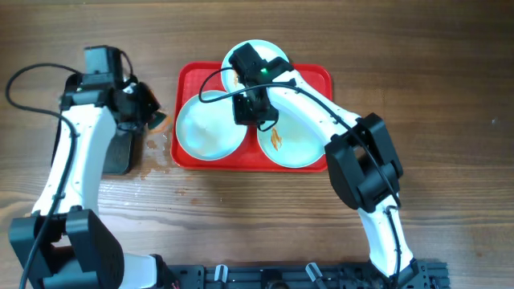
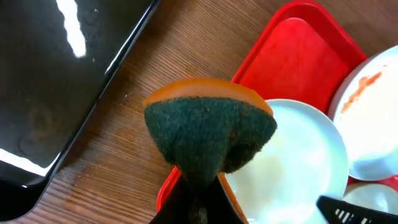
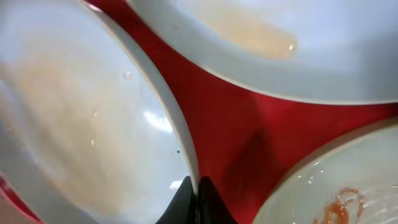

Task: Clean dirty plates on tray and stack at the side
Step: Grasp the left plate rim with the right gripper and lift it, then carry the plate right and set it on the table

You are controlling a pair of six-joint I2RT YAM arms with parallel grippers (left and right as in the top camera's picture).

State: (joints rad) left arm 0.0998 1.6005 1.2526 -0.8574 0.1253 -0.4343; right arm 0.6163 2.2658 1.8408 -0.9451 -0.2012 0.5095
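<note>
Overhead, the large rectangular bright red plastic tray (image 1: 317,76) lies with its long axis running left to right across the brown wooden table (image 1: 450,96). Bare wood is open to its right and along its near edge. Close on its left lies a smaller glossy black rectangular tray (image 1: 120,156), partly under the left arm. Three round pale shallow plates lie flat and face up on the red tray. The far plate (image 1: 277,52) overhangs the far rim, the left plate (image 1: 205,128) reaches the left rim, and the right plate (image 1: 301,140) carries an orange smear. Narrow strips of red show between them. The left gripper (image 2: 199,202) is clenched on a green-and-orange scouring sponge (image 2: 208,130), held over the wood just beside the red tray's left edge, green face towards the camera. The right gripper (image 3: 194,198) has its fingers closed on the left plate's rim, tips low.
</note>
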